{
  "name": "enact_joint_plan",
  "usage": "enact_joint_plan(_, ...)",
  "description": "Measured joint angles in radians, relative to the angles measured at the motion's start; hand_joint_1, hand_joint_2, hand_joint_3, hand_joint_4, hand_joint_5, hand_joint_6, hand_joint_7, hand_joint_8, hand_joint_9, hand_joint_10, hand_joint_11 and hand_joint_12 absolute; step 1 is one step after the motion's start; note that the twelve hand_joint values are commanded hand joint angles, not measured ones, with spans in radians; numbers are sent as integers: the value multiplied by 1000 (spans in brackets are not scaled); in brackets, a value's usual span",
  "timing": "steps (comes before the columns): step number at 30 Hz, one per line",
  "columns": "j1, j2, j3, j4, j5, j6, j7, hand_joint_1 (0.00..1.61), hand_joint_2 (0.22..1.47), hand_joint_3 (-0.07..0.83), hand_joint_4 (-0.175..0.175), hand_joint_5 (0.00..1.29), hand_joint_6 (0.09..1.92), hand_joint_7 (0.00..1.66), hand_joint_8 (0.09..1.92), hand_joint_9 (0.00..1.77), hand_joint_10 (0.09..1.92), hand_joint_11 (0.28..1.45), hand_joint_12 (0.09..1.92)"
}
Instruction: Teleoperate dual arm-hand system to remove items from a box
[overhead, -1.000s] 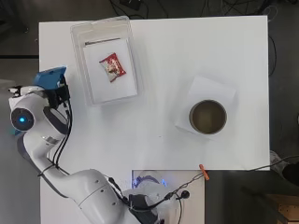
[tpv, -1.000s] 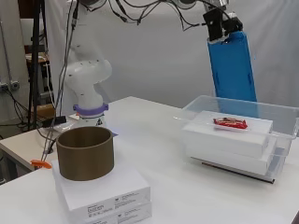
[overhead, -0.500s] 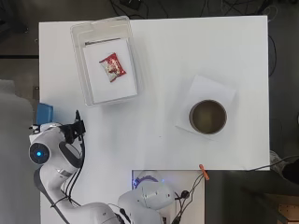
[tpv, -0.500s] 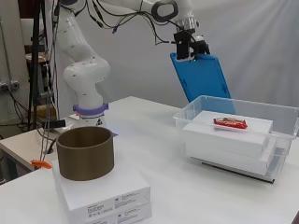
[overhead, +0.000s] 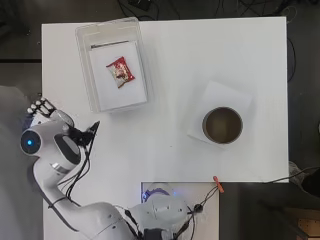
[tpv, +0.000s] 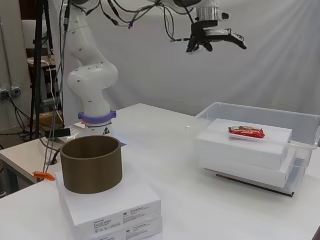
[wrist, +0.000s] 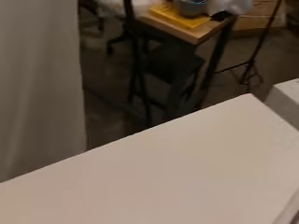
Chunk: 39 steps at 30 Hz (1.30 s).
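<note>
- The clear plastic box (overhead: 112, 62) sits on the white counter (overhead: 190, 75) at its far left corner in the overhead view.
- Inside the box lies a white block (tpv: 243, 147), and on top of it rests a red snack packet (overhead: 120, 72); the packet carries print, too small to read.
- The hand (overhead: 41, 107) is high above the counter's left edge, near the box's near end and well apart from the packet. Its dark fingers show plainly, and it is open wide.
- A brown round container (overhead: 222, 125) stands on stacked white boxes (tpv: 107, 202) toward the right, well apart from the clear box.
- The stacked boxes bear small dark labels on their front edge, illegible.
- An orange clip (overhead: 218, 183) lies at the near counter edge.
</note>
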Motion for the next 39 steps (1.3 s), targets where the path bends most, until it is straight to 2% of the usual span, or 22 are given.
enact_joint_plan(2,-10,83,-28,101,-57,-38,157,0,939,-2,-14,320,87,449,87,503,87,518,87)
enact_joint_plan(5,-25,192,-94,218,-107,-150,349,0,917,-6,-6,378,87,523,87,568,87,572,87)
enact_joint_plan(8,-38,286,-156,310,-122,-233,459,0,921,0,-4,394,87,570,87,615,87,601,87)
enact_joint_plan(11,-49,295,-213,296,-120,-243,469,0,943,9,0,393,87,558,87,594,87,581,87)
enact_joint_plan(13,-56,304,-249,256,-105,-245,471,0,955,11,-12,318,87,406,87,452,87,528,87)
enact_joint_plan(14,-58,313,-262,244,-95,-248,474,0,961,8,-17,296,87,394,87,450,87,522,87)
enact_joint_plan(18,-68,317,-306,199,-58,-197,471,54,989,4,-12,321,87,489,87,551,87,555,87)
enact_joint_plan(23,-80,334,-351,93,-25,-79,422,83,991,1,9,344,87,504,87,563,87,560,87)
enact_joint_plan(34,-92,505,-398,167,-23,-45,357,96,997,2,9,353,87,480,87,548,87,548,87)
enact_joint_plan(39,-96,531,-405,182,22,-48,318,127,999,1,-18,325,87,487,87,569,87,572,87)
